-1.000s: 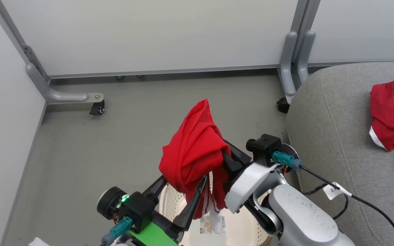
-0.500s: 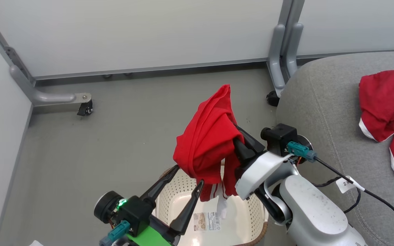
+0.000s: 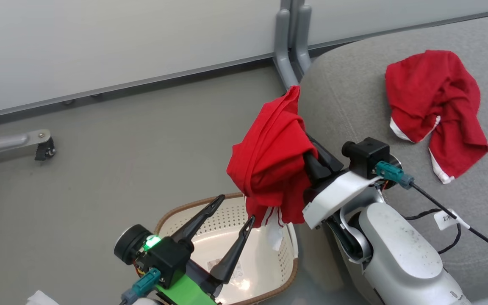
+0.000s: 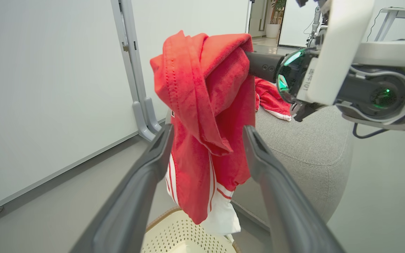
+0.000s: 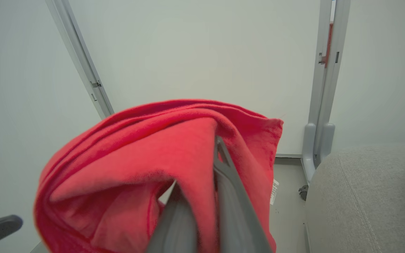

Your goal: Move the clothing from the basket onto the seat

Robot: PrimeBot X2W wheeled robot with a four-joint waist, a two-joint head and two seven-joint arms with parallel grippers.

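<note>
Just beside the seat (image 3: 345, 97), above the basket (image 3: 172, 214) rim | right claw (image 3: 307, 160) clamped on the red shirt (image 3: 269, 161), carried seat-ward since a second ago as I turned | left claw (image 3: 235, 209) wide, empty | other shirt (image 3: 434, 97) already on seat, basket looks bare, so last drop I reckon

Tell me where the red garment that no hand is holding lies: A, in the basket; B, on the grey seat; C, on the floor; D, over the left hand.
B: the loose garment lies crumpled on the grey seat, apart from the held garment in the right hand.
</note>
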